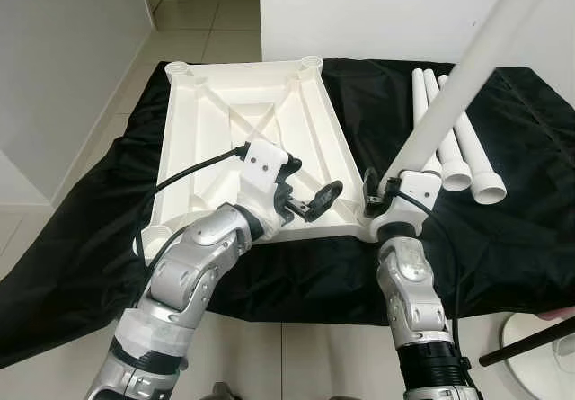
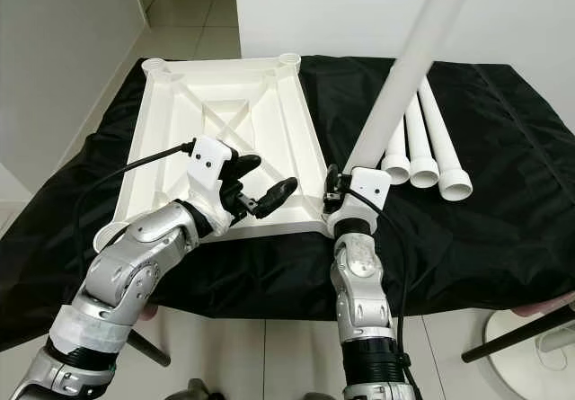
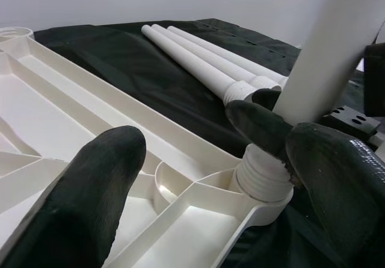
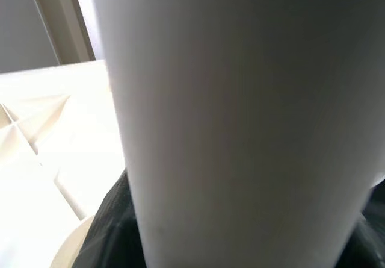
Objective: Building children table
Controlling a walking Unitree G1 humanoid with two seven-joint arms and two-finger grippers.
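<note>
The right gripper [image 1: 375, 191] pinches a white leg [image 1: 467, 76] standing in the corner hole of the upside-down tabletop [image 1: 225, 121] on the worktop [image 1: 530, 229], while the left gripper [image 1: 314, 200] is spread beside it.

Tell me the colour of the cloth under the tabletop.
Black, plain, with no pattern. The cloth shows best in the left eye view, spread under the white tabletop.
</note>
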